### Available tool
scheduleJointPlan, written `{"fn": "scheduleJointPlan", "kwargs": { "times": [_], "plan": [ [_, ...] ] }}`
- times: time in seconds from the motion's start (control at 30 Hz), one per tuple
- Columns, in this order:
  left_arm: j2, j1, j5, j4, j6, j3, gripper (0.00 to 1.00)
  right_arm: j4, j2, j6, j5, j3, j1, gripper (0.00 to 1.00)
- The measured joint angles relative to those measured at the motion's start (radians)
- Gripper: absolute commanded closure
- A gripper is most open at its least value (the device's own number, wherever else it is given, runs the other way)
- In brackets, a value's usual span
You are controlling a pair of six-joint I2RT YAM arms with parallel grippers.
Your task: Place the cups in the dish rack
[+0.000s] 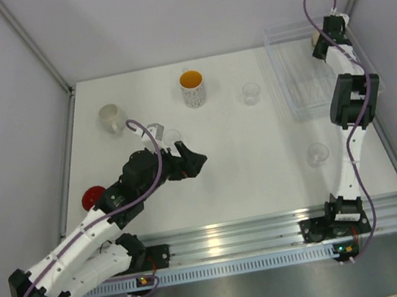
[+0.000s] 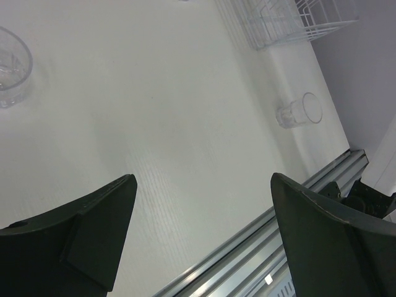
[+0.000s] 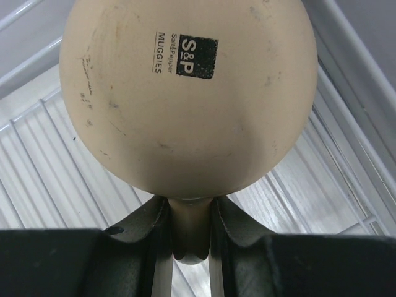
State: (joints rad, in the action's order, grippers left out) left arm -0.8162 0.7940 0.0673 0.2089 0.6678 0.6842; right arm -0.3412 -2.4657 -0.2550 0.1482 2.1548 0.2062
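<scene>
Beige round ceramic mug (image 3: 189, 93) fills the right wrist view, base toward the lens, with a black "S&P Muggies" stamp on it. My right gripper (image 3: 193, 223) is clamped on its handle, jaws nearly together around it. Behind the mug are the thin wires of the rectangular white wire dish rack (image 3: 37, 167), so the mug is over the rack; can't tell if it touches the rack floor. From the top view the rack (image 1: 290, 101) sits at the far right of the white table (image 1: 250, 178), with my right arm stretched out over its far right corner. My left gripper (image 2: 203, 180) has its jaws spread wide with nothing between them, hovering over bare table at centre left. Other cups are all outside the rack. Speckled white mug with orange inside (image 1: 192, 88) stands upright at far centre. White ceramic mug (image 1: 110, 118) is at far left. Small red cup (image 1: 93, 196) is near the left edge, beside my left arm. One clear glass tumbler (image 1: 251, 93) stands just left of the rack. Second clear tumbler (image 1: 317, 154) is near my right arm and stands upright. Third clear tumbler (image 1: 172, 136) is just beside my left wrist.
</scene>
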Motion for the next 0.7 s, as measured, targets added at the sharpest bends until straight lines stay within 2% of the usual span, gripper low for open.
{"fn": "scheduleJointPlan", "kwargs": {
  "times": [0.1, 0.13, 0.2, 0.4, 0.57, 0.7],
  "plan": [
    [-0.001, 0.000, 0.000, 0.002, 0.002, 0.000, 0.05, 0.006, 0.000, -0.011, 0.000, 0.000, 0.011, 0.70],
    [-0.002, 0.000, 0.000, 0.002, 0.003, 0.000, 0.05, 0.008, 0.000, -0.011, 0.000, 0.000, 0.015, 0.63],
    [-0.009, 0.000, 0.000, 0.002, 0.004, 0.000, 0.05, 0.028, 0.000, -0.010, -0.001, 0.008, 0.024, 0.58],
    [-0.031, 0.000, -0.004, 0.002, 0.011, 0.000, 0.05, 0.086, 0.000, 0.004, 0.006, 0.028, 0.028, 0.52],
    [-0.033, 0.000, -0.008, 0.002, 0.011, 0.000, 0.05, 0.087, 0.006, 0.007, 0.007, 0.024, 0.028, 0.51],
    [-0.033, 0.000, -0.011, 0.002, 0.011, 0.000, 0.05, 0.077, 0.065, -0.023, 0.006, -0.035, 0.029, 0.50]
  ]
}}
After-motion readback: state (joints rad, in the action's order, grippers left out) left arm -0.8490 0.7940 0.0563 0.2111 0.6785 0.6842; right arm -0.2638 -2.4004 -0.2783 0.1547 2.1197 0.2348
